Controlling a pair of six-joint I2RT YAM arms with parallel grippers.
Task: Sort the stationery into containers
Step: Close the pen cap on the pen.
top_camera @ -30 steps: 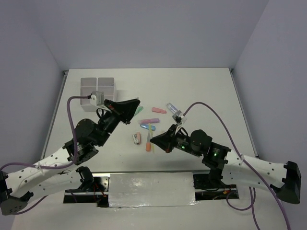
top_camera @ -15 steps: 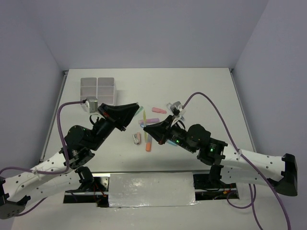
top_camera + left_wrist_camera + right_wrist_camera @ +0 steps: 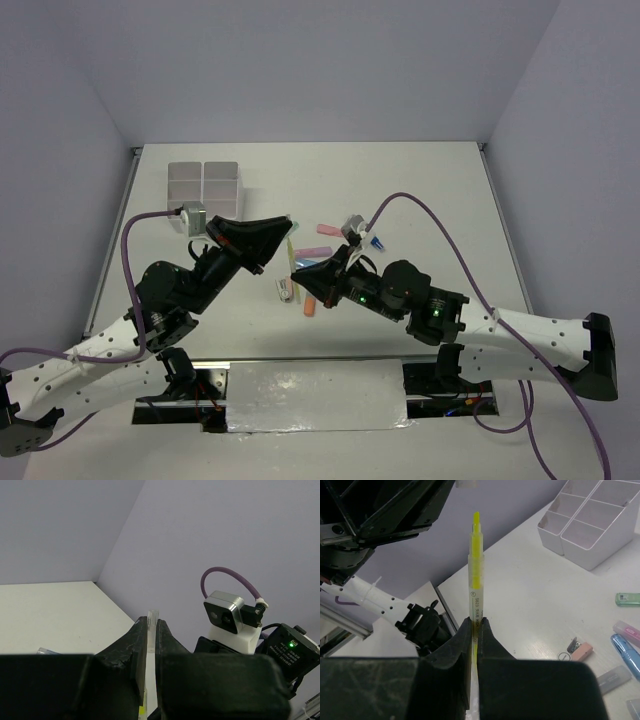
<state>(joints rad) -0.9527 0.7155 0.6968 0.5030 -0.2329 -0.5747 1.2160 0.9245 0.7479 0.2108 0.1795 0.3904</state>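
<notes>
My right gripper (image 3: pixel 476 621) is shut on a yellow highlighter (image 3: pixel 476 580) whose bare tip points up at my left gripper (image 3: pixel 420 505). My left gripper (image 3: pixel 149 622) is shut on a clear cap (image 3: pixel 152 625), which also shows in the right wrist view (image 3: pixel 466 483) just above the tip. In the top view the left gripper (image 3: pixel 288 222) and right gripper (image 3: pixel 296 266) meet nose to nose over the table. The containers (image 3: pixel 204 184) stand at the far left and show in the right wrist view (image 3: pixel 592 520).
Loose stationery lies under and behind the grippers: a pink stick (image 3: pixel 330 229), a blue-tipped piece (image 3: pixel 377 241), an orange stick (image 3: pixel 309 306). The right wrist view shows a green stick (image 3: pixel 627 598), a blue one (image 3: pixel 625 647) and a small pink clip-like piece (image 3: pixel 581 650).
My right gripper has swung left and risen with the highlighter, bringing its tip close to the left gripper's cap. The left gripper shifted slightly and then held still.
</notes>
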